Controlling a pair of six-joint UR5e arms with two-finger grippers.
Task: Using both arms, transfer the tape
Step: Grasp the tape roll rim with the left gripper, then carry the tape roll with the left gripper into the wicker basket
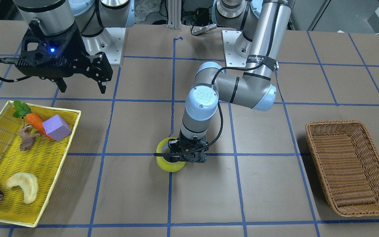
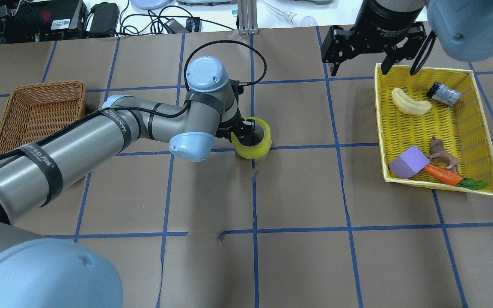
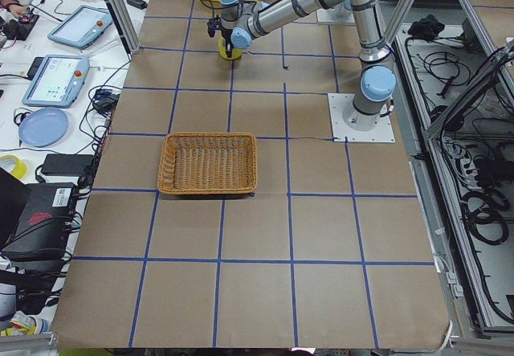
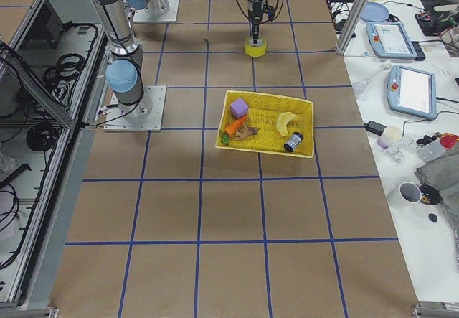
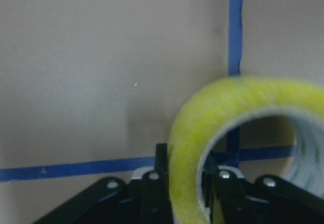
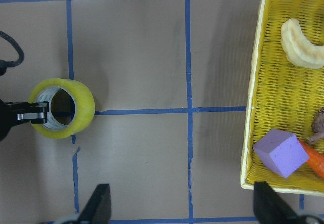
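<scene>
Clamping the tape (image 1: pixel 168 164) by its wall, your left gripper (image 1: pixel 180 154) looks ready to lift; carry it left toward the wicker basket (image 1: pixel 312 131). Your right gripper (image 1: pixel 83 87) hangs open.

Brown table (image 2: pixel 298 192) gridded in blue, tape (image 2: pixel 255 151) near centre, yellow tray (image 2: pixel 380 124) and wicker basket (image 2: pixel 37 115) at opposite ends

The counter (image 2: pixel 298 192) is brown, crossed by a blue grid. The tape (image 2: pixel 255 150) is translucent yellow. The tray (image 2: pixel 456 124) is yellow mesh, its block (image 2: pixel 408 161) purple, its carrot (image 2: pixel 441 173) orange with green leaves. The basket (image 2: pixel 37 111) is brown wicker. The arms (image 2: pixel 101 137) are silver-grey, blue-capped.
</scene>
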